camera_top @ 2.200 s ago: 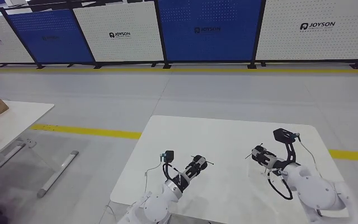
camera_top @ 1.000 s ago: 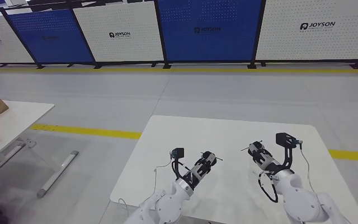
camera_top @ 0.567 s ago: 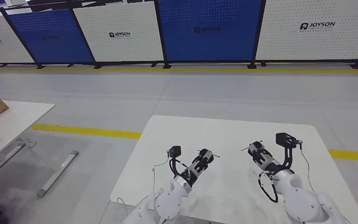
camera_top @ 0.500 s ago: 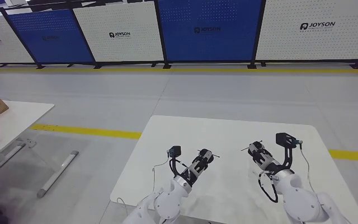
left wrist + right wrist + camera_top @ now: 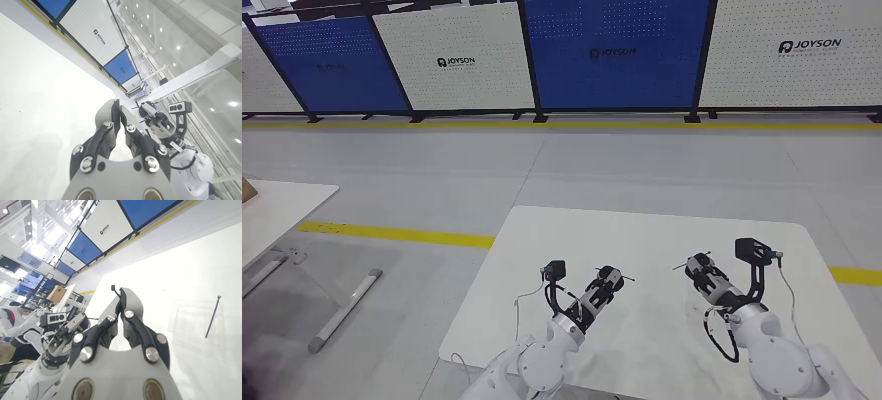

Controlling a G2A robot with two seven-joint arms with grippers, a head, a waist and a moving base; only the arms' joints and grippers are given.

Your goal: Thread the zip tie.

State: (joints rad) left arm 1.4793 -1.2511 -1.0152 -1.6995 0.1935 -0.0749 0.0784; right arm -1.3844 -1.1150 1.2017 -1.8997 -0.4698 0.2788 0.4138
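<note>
Between the right jaws sits a pinched zip tie (image 5: 113, 288).

Bare table (image 5: 654, 250) lies between left end effector (image 5: 609, 273) and right end effector (image 5: 694, 263).

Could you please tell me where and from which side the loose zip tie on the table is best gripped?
Probably mid-strap on the loose zip tie, coming straight down and closing across its width: it lies flat and straight on a clear sheet.
</note>
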